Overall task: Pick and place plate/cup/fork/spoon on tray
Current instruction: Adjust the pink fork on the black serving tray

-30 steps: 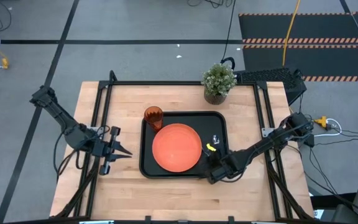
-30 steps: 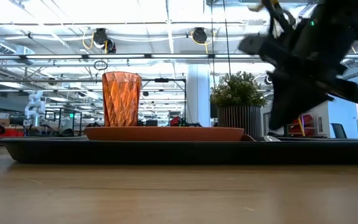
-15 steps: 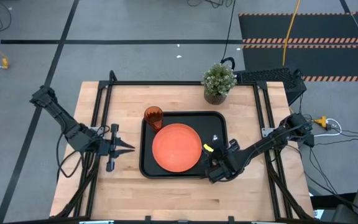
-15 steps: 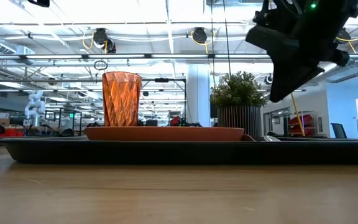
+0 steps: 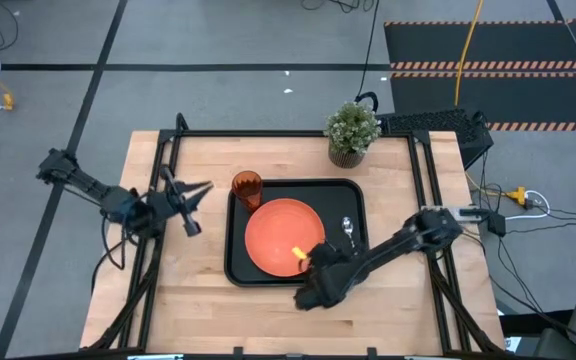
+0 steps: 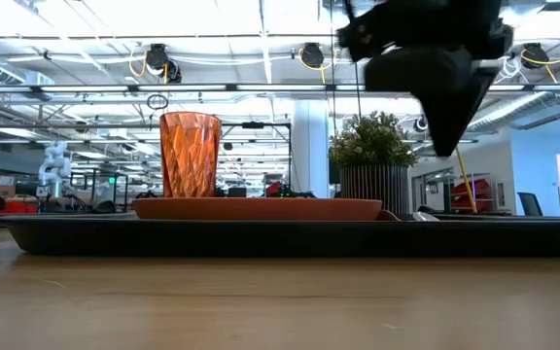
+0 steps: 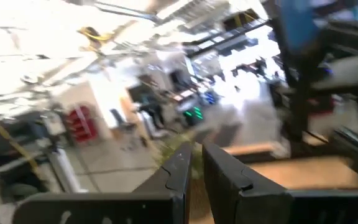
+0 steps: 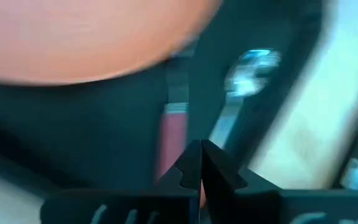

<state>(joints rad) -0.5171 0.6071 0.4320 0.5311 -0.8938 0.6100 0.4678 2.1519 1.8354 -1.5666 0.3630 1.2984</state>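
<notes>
The black tray (image 5: 236,272) holds the orange plate (image 5: 276,235), the amber cup (image 5: 247,187) at its far left corner, the fork (image 8: 173,134) with its pinkish-red handle, and the spoon (image 5: 348,228). Fork and spoon lie side by side right of the plate. The spoon's bowl (image 8: 253,62) and stem show; its handle is hidden behind my fingertips. My right gripper (image 8: 201,152) is shut and hangs above the tray's near right part (image 6: 445,146), with something thin seemingly held in it. A small yellow-orange bit shows at it in the high view; what it is I cannot tell. My left gripper (image 5: 190,190) is raised left of the tray, its fingers a narrow gap apart (image 7: 194,155).
A potted green plant (image 5: 351,130) stands at the table's far edge behind the tray. Black frame rails (image 5: 163,200) run along the table's left and right sides. Bare wood lies left of the tray and along the near edge.
My right gripper has risen from about tray level and turned, and now stands over the plate's near right rim. My left gripper has gone toward the far edge and turned. Plate, cup and spoon bowl have stayed in place.
</notes>
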